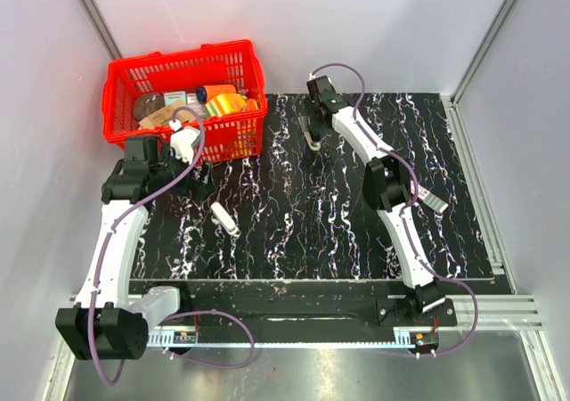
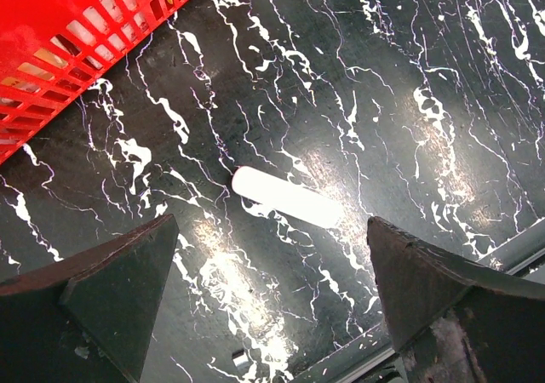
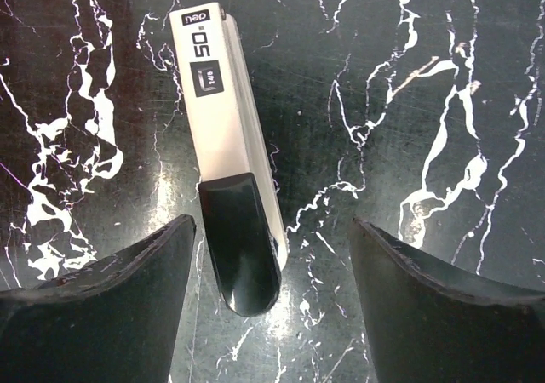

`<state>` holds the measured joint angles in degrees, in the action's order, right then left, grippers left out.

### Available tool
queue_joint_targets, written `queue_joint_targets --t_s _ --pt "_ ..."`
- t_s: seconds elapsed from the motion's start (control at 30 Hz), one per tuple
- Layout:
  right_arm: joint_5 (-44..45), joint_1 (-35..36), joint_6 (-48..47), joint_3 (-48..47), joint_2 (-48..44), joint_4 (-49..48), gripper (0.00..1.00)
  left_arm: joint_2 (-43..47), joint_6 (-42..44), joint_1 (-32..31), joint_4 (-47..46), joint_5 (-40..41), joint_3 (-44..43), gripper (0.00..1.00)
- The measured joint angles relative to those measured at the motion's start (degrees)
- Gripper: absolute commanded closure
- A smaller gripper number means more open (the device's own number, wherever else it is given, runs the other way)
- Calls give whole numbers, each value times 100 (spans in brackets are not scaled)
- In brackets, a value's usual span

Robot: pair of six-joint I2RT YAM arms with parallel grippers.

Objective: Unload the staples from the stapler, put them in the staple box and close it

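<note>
The stapler lies flat on the black marbled table, pale top strip up. Its dark rounded end points back between my right gripper's fingers. My right gripper is open and straddles that end; the left finger is close beside it and the right finger stands well clear. In the top view the stapler sits at the table's far middle, just under the right gripper. My left gripper hangs wide open over bare table near the basket and holds nothing. No staples show.
A red basket full of items stands at the back left, its wall close to the left gripper. A white oblong piece lies ahead of the left fingers, seen from above as the white piece. A small red-and-white box lies beside the right arm.
</note>
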<state>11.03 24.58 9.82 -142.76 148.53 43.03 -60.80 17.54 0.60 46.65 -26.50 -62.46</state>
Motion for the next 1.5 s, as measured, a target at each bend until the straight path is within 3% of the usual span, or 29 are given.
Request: queue_joint_targets --t_s 0.23,0.33,0.47,0.73,0.9,1.0,1.13,1.3,1.5 --pt "-170 46 7 -129 308 -52 35 -7 2 0 -50 20 131 1" --pt "-177 48 17 -175 446 -48 45 -7 2 0 -63 24 155 1" --pt "-212 50 55 -212 520 -35 55 -7 2 -59 -116 46 175 11" --pt "-227 55 90 -212 520 -81 57 -9 24 -409 -133 129 321 22" --pt "-308 55 157 -208 520 -101 82 -11 20 -509 -125 133 337 31" --pt "-352 55 289 -2 411 -170 90 -20 13 -568 -122 136 337 24" --pt "-461 76 691 1246 -356 -361 95 -120 -81 -780 -122 120 334 11" --pt "-472 297 1193 3958 -2122 -898 100 -535 -291 -1235 -138 55 337 4" --pt "-680 824 2105 6087 -3934 -1373 100 -1172 -459 -1786 -212 -68 330 3"
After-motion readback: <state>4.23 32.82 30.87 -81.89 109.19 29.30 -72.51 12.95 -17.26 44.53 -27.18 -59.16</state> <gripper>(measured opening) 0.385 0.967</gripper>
